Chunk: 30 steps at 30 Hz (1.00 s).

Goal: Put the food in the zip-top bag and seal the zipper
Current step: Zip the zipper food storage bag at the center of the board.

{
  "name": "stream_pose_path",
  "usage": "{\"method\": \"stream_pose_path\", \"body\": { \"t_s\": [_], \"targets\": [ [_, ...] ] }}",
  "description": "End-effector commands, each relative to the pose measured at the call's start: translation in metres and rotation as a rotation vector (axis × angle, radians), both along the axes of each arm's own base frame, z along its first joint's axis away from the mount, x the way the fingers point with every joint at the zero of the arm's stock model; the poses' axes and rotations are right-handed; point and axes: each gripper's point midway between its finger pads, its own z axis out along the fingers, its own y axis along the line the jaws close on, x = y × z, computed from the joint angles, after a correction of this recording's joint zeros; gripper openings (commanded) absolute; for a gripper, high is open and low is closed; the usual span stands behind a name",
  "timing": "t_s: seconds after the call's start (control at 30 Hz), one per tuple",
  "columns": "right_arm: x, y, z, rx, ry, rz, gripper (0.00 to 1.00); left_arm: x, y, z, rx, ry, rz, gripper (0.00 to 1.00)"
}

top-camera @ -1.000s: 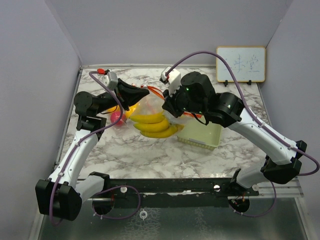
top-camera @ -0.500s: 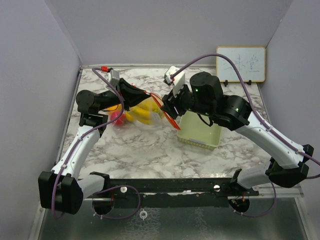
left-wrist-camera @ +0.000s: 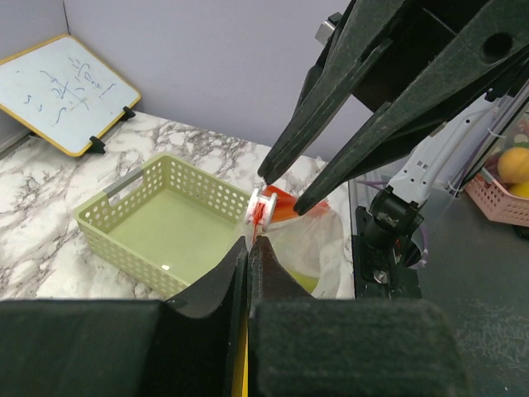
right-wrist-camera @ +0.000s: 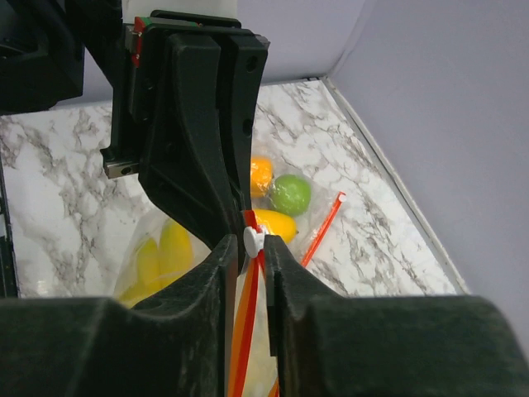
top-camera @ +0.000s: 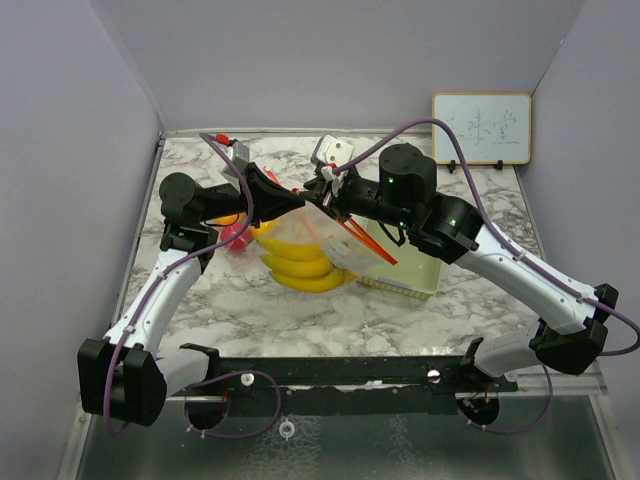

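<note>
The clear zip-top bag (top-camera: pixel 322 240) hangs between my two grippers, with yellow bananas (top-camera: pixel 300 268) inside it. My left gripper (top-camera: pixel 293 198) is shut on the bag's top edge (left-wrist-camera: pixel 250 237), just below the white slider (left-wrist-camera: pixel 263 207). My right gripper (right-wrist-camera: pixel 250 244) faces it, closing on that white slider (right-wrist-camera: pixel 252 241), and the orange zipper strip (right-wrist-camera: pixel 246 322) runs down between its fingers. An orange (right-wrist-camera: pixel 260 175), a green apple (right-wrist-camera: pixel 291 194) and a small yellow piece (right-wrist-camera: pixel 277 223) lie under clear plastic near the left wall. A pink fruit (top-camera: pixel 236 236) shows there too.
A pale green mesh basket (top-camera: pixel 405 265) stands to the right of the bag, under my right arm. The free end of the bag's orange zipper strip, with a white tip (right-wrist-camera: pixel 324 227), sticks out over the marble beside the apple. A small whiteboard (top-camera: pixel 481 128) leans at the back right.
My right gripper opened and swung right off the bag, then came back left and is closing on the slider close to my left gripper. The bag swung and now hangs higher.
</note>
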Motion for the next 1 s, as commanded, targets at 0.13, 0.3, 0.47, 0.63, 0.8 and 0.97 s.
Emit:
{"method": "stream_pose_path", "body": {
  "t_s": [0.13,0.3,0.47,0.63,0.8,0.97],
  "targets": [
    [-0.002,0.016,-0.001,0.012,-0.029,0.122,0.22,-0.007,0.001,0.016,0.0,-0.073,-0.014,0.0],
    [0.003,0.015,-0.009,-0.003,-0.012,0.126,0.28,-0.007,0.001,0.017,0.0,-0.079,-0.015,0.0],
    [0.004,0.019,-0.02,-0.024,0.021,0.151,0.28,-0.007,0.001,0.02,0.0,-0.082,-0.015,0.0],
    [0.004,0.018,-0.024,-0.036,0.044,0.147,0.02,-0.007,0.001,0.02,-0.002,-0.081,-0.012,0.0],
    [0.01,0.007,-0.022,-0.026,0.049,0.092,0.02,-0.007,0.001,0.019,-0.001,-0.075,-0.005,0.0],
    [0.018,-0.017,-0.027,-0.028,0.072,0.002,0.02,0.0,0.003,0.013,0.012,-0.064,0.035,0.0]
  ]
}}
